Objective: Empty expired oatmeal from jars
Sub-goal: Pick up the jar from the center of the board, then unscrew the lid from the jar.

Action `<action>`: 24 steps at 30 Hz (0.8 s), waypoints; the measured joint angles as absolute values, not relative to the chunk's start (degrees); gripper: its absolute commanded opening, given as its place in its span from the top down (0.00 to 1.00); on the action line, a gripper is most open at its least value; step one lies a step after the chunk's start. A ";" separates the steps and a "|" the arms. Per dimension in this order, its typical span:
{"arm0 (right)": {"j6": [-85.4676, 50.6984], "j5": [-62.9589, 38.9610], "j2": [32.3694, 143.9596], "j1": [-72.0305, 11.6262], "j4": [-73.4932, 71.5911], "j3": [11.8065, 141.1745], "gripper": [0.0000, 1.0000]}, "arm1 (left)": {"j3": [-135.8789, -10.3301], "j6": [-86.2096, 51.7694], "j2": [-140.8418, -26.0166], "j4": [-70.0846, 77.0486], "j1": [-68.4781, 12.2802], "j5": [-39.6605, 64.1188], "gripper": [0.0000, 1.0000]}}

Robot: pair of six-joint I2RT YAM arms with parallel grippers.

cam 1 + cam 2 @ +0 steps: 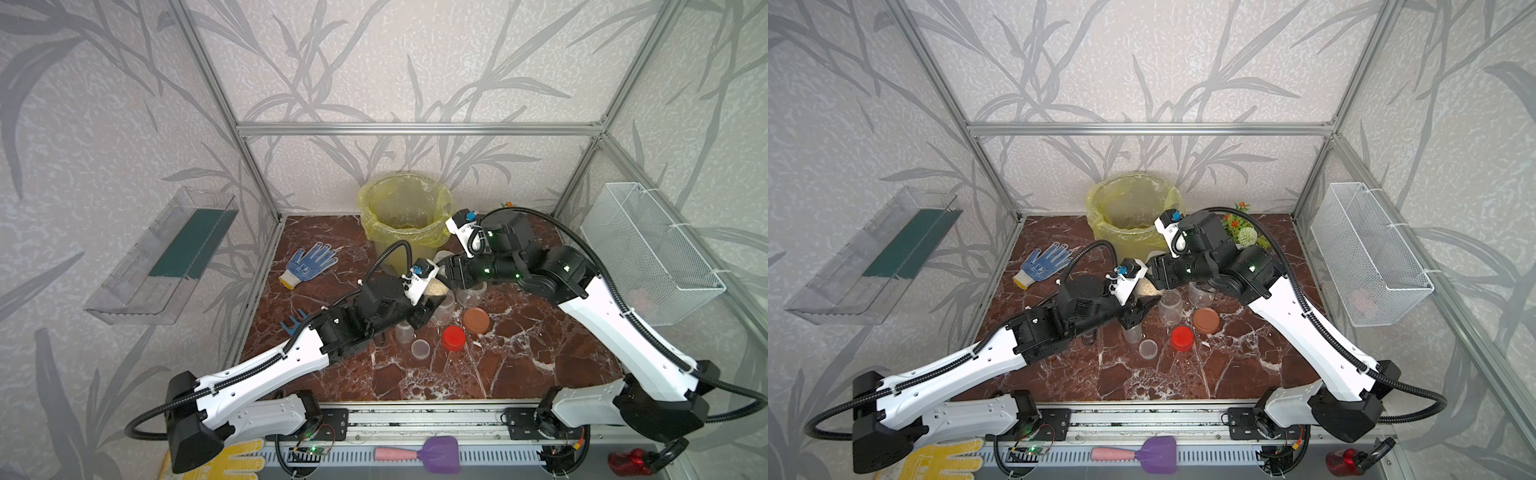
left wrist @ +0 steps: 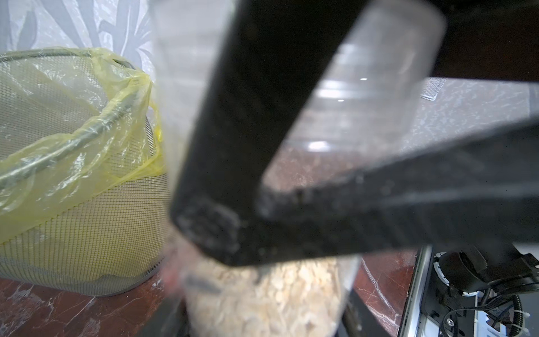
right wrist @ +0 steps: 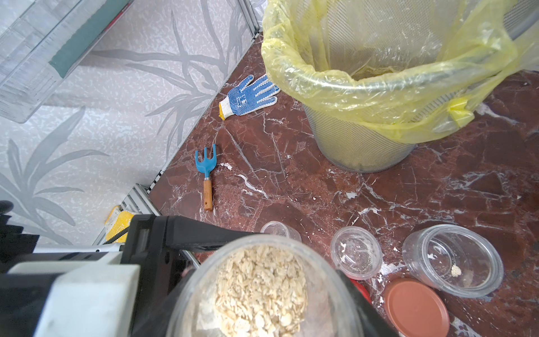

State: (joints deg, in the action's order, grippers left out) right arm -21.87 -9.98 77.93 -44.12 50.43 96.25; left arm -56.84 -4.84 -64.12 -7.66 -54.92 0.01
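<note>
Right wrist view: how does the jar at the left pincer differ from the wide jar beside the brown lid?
Fill: the filled jar at the left pincer holds a heap of oatmeal. The wide jar beside the brown lid is nearly empty, with only crumbs on its bottom.
Support: the filled jar sits between the pincer's fingers, while the wide jar stands free on the table.
Both are clear, round and lidless.
</note>
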 measured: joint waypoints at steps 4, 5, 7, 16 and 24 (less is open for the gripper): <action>-23.51 -10.59 77.30 -43.44 49.89 95.37 0.25 | -56.36 -3.97 -64.07 -6.55 -54.65 0.21 0.86; -24.43 -11.27 76.66 -43.03 49.36 94.61 0.20 | -55.83 -3.57 -64.03 -5.76 -54.65 0.03 0.88; -25.78 -12.16 74.74 -42.11 49.04 92.71 0.14 | -54.65 -2.66 -63.92 -4.60 -54.48 -0.62 0.90; -35.40 -19.42 62.59 -29.89 49.41 86.65 0.13 | -53.28 9.43 -63.88 -4.23 -54.33 -3.86 0.95; -42.72 -33.54 67.33 -20.14 54.22 87.99 0.13 | -56.16 21.85 -65.71 -6.26 -55.13 -8.34 0.96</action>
